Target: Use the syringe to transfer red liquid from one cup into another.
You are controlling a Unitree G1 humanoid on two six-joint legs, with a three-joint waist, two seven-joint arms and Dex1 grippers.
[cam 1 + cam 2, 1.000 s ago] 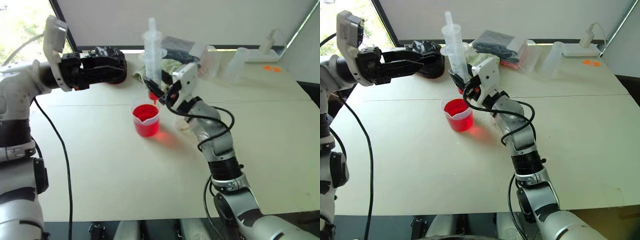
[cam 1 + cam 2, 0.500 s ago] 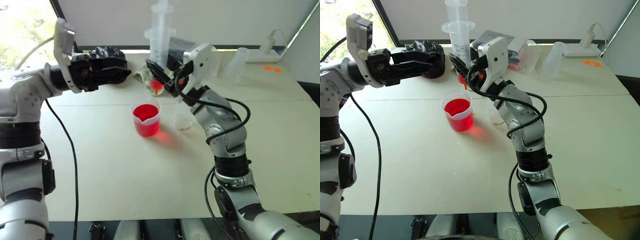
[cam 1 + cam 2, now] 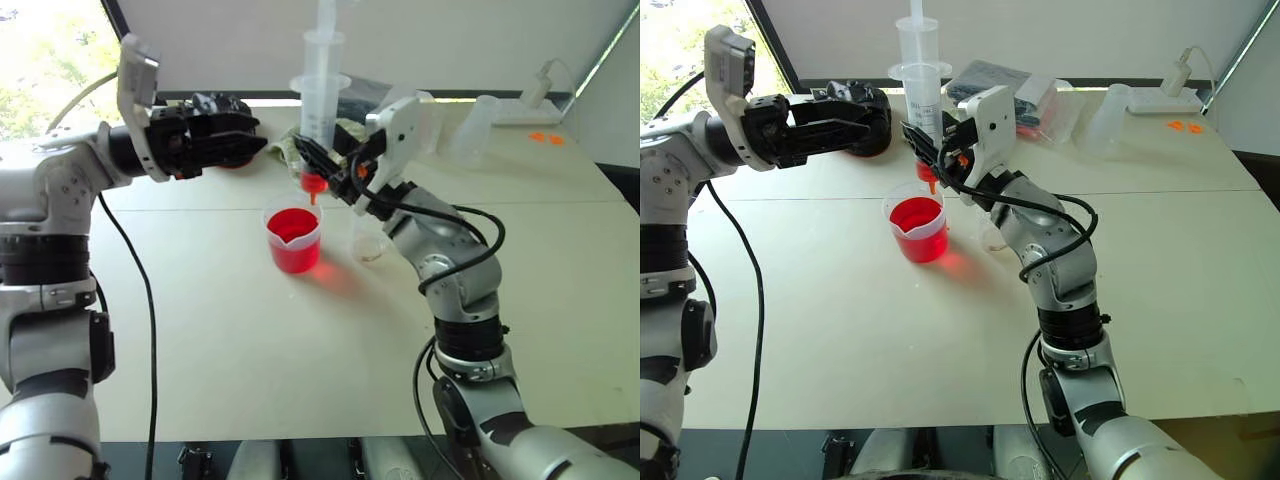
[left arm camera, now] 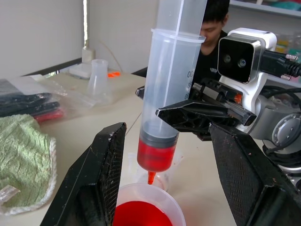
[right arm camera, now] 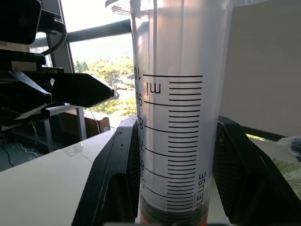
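Red liquid [image 3: 291, 224] fills the spouted beaker [image 3: 293, 241] nearest us on the pale bench [image 3: 250, 340], and a red glow lies on the surface beside it. Just to the right of the beaker we see the narrower clear cup [image 3: 371, 241], standing partly behind the right arm and almost colourless.

Above the beaker's rim we find the syringe [image 3: 319, 110], held upright with its orange-red tip [image 4: 150, 177] pointing down over the red surface, apart from it. A short red column sits at the bottom of the barrel, under the dark plunger seal. Our right claw [image 3: 322, 166] is clamped on the lower barrel, one black finger on each side of it.

Our left claw [image 3: 245, 146] hangs level to the left of the syringe, its fingers [image 4: 106, 174] about half open with nothing between them; through its wrist camera the syringe shows between them, further off.

Beyond, near the bench's far edge, lie a green cloth [image 4: 23, 150], a clear bag of dark items [image 3: 1015, 92] and a flask [image 3: 1104, 118].
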